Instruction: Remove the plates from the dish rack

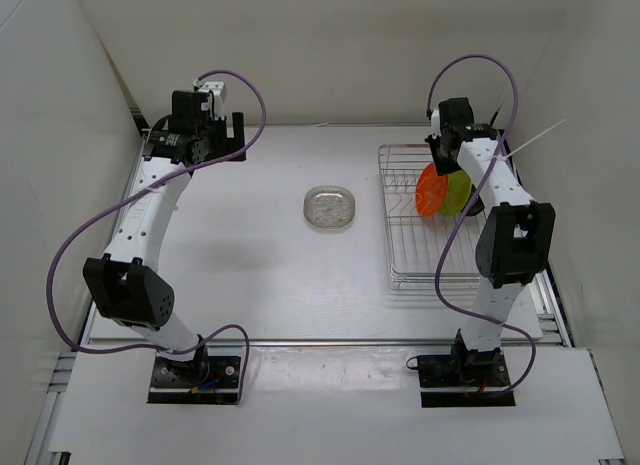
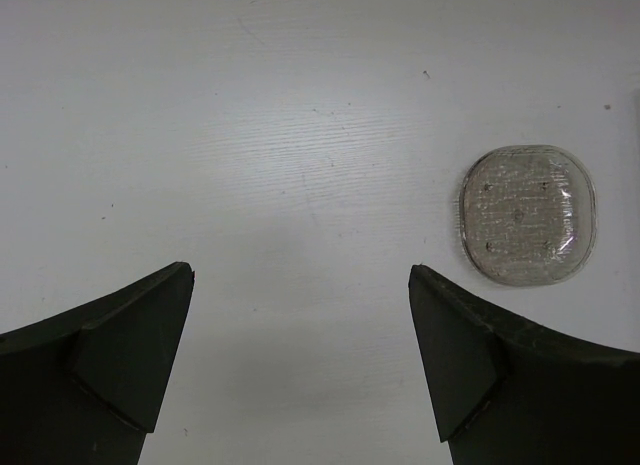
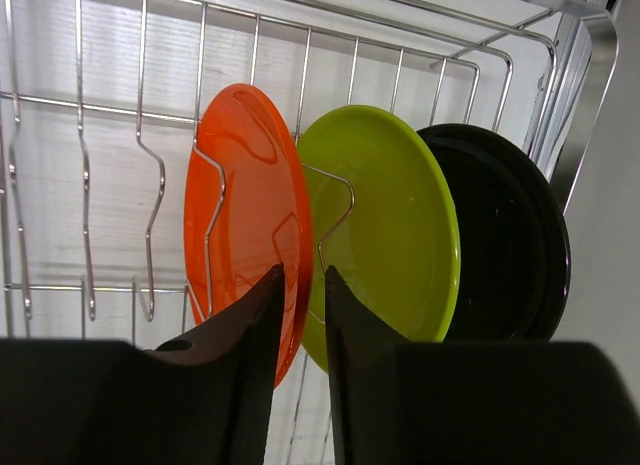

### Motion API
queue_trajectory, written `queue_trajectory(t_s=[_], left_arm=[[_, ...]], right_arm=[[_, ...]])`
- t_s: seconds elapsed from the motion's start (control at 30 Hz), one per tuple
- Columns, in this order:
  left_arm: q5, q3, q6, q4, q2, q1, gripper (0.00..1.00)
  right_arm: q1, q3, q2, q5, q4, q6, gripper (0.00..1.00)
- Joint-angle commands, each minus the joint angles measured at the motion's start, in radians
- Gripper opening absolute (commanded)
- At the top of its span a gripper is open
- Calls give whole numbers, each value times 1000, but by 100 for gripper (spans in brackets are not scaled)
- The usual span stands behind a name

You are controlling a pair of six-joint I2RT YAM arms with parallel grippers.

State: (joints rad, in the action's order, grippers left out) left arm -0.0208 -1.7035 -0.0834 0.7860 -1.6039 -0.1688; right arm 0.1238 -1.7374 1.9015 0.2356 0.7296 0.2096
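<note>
White table (image 1: 250,275), plain white walls (image 1: 330,45) on three sides, even soft light

Black plate (image 3: 510,245) half hidden behind yellow-green plate (image 3: 385,230); dish rack (image 3: 590,75) cropped by frame.

**Four plates, one rack, two arms**

Four plates in all: three stand on edge in the single dish rack (image 1: 432,225) at the right of the overhead frame (orange plate (image 3: 245,220), yellow-green plate (image 3: 395,225), black plate (image 3: 510,235), left to right in the right wrist view). One clear plate (image 1: 330,207) lies flat at centre frame. Two arms, each with one gripper.
</note>
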Motion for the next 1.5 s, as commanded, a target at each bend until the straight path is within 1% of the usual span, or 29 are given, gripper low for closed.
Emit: queue_trajectory(t_s=[0.0,0.1,0.17,0.3,0.33,0.47,0.57,0.67,0.73,0.77,0.87,1.03,1.1,1.13,1.17,1.2,1.23,1.3,1.33,1.37,1.4,1.47], left_arm=[[-21,8,10,-4,65,20,100],[-11,19,1,-4,65,29,100],[-11,28,1,-13,65,38,100],[-1,28,1,-13,75,48,100],[-1,28,1,-13,75,48,100],[8,38,1,-22,75,57,100],[9,47,1,-34,75,66,100],[31,47,-9,-45,64,66,100],[42,47,-9,-54,53,66,100],[56,47,-9,-54,41,66,100],[96,47,-9,-74,15,66,100],[206,22,-19,-105,-28,25,100],[263,12,-19,-119,-39,-4,100],[287,2,-19,-119,-51,-15,100],[348,-22,-10,-119,-51,-27,100],[387,-34,-10,-119,-65,-50,100],[471,-59,-21,-119,-80,-60,100],[586,-87,-50,-128,-102,-81,100],[638,-103,-68,-128,-114,-81,100],[724,-145,-103,-128,-146,-99,100],[751,-168,-114,-137,-162,-130,100],[792,-223,-133,-137,-198,-168,100]], right_arm=[[0,9,14,24,-32,5,25],[0,9,14,24,-32,5,26],[0,9,24,36,-32,-4,20],[11,9,24,59,-32,-13,3],[11,9,24,76,-18,-27,0],[51,-59,13,180,55,-78,0],[100,-112,13,306,99,-93,0],[131,-131,-7,424,99,-93,0],[131,-145,-38,450,99,-84,0],[131,-160,-60,450,90,-73,0],[131,-162,-116,525,42,-21,0],[131,-142,-237,576,-64,8,0],[109,-151,-268,530,-64,-19,0],[109,-151,-300,449,-50,-36,0],[109,-151,-320,385,-39,-73,0],[97,-151,-338,301,-9,-93,0],[80,-151,-373,75,8,-108,0],[71,-119,-400,-142,42,-119,0],[62,-100,-427,-233,42,-119,0],[62,-70,-438,-305,42,-119,0],[62,-70,-449,-409,42,-119,0],[62,-57,-449,-496,53,-128,0]])
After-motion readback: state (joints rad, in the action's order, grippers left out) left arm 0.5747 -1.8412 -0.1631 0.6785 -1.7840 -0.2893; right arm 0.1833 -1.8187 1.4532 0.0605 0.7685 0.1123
